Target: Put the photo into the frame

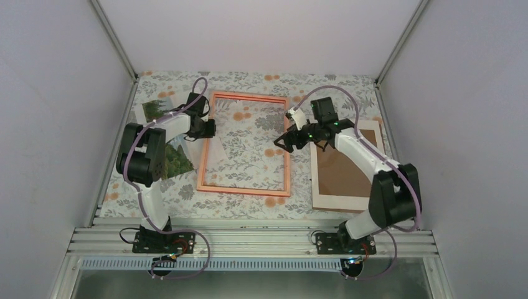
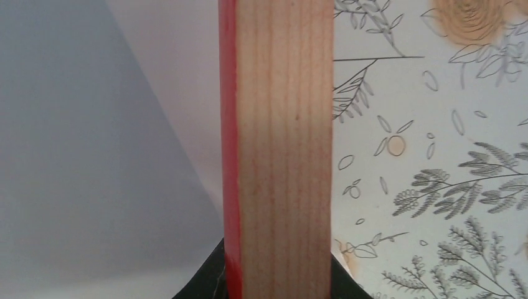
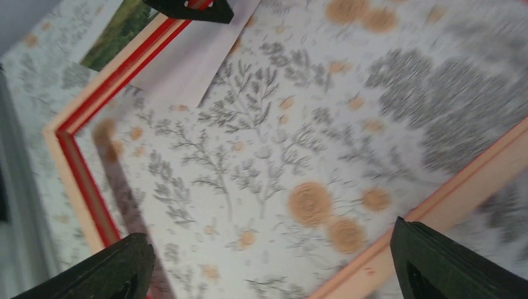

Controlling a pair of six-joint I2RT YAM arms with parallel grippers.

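While left fingers (image 2: 208,280) clamp the frame (image 1: 244,189) by its left rail, right fingers (image 3: 445,265) hover spread over its right rail.

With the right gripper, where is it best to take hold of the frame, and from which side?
On the frame, take the right rail from above, jaws astride it: the bar is thin and straight, lies near the open right gripper, and the left gripper clamps the opposite rail.

The left pincer (image 1: 203,128) is clamped on the left rail of the frame (image 1: 244,189), its arm folded sharply at the elbow. The right pincer (image 1: 282,142) hangs above the frame's right rail with jaws spread wide, its arm reaching forward.
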